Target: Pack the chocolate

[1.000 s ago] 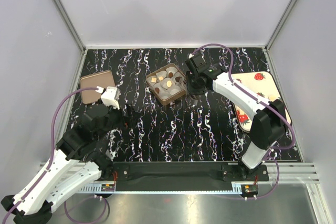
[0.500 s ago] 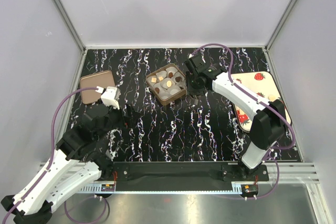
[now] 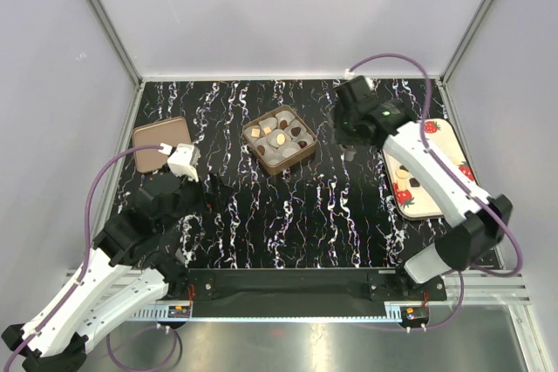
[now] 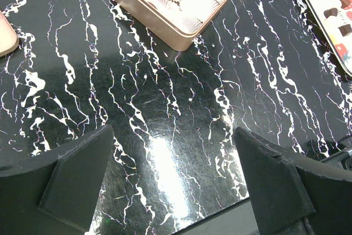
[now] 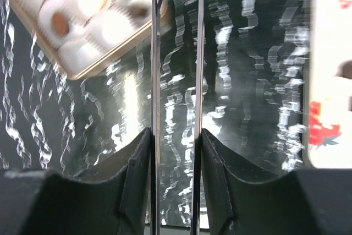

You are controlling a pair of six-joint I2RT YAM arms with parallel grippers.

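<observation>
Overhead, the chocolate lies partly in paper cups inside the tan box and partly on the strawberry tray. The right gripper hangs between box and tray, and the left gripper sits well back, near the lid. Only the left wrist view shows the left jaws, spread wide and empty over the marbled table. From the right wrist, that gripper's jaws stand a narrow slit apart with nothing between them; this view is blurred.

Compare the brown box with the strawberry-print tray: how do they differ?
The brown box is deep-walled and lined with white paper cups; the strawberry-print tray is shallow and unlined. The box sits mid-table; the tray lies at the right edge. Both hold chocolate pieces.
</observation>
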